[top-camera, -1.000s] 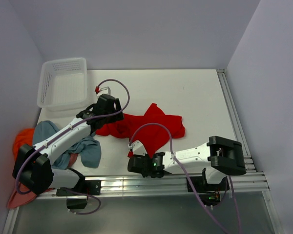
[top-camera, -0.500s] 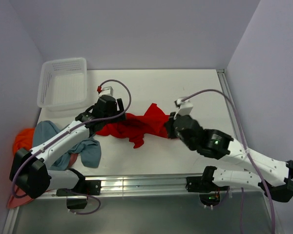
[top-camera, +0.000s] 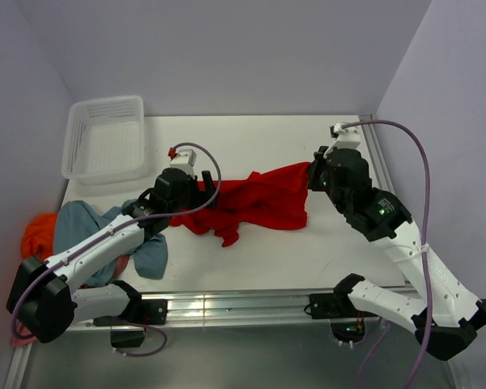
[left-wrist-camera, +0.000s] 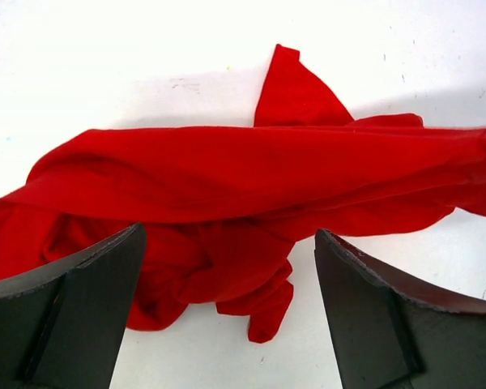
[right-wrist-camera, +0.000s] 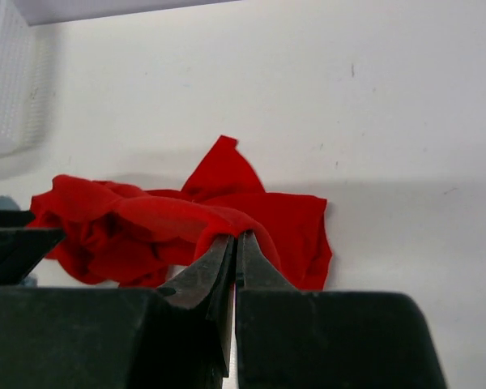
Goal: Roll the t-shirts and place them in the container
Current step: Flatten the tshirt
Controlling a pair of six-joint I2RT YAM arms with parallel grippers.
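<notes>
Top external view: a bright red t-shirt [top-camera: 259, 203] lies rumpled across the middle of the white table [top-camera: 251, 138], drawn out into a long band between the two arms. The right end effector [top-camera: 313, 173] is closed tight on the end of the shirt nearer its own arm, with a fold of red cloth pinched at the very tips of its jaws. The left end effector [top-camera: 204, 194] stands wide open over the bunched opposite end, its dark fingers [left-wrist-camera: 73, 308] either side of the cloth and gripping nothing. A grey-blue t-shirt [top-camera: 77, 223] and an orange t-shirt [top-camera: 36, 231] lie heaped at the table's left edge, near a white perforated basket [top-camera: 105, 104] in the far left corner.
</notes>
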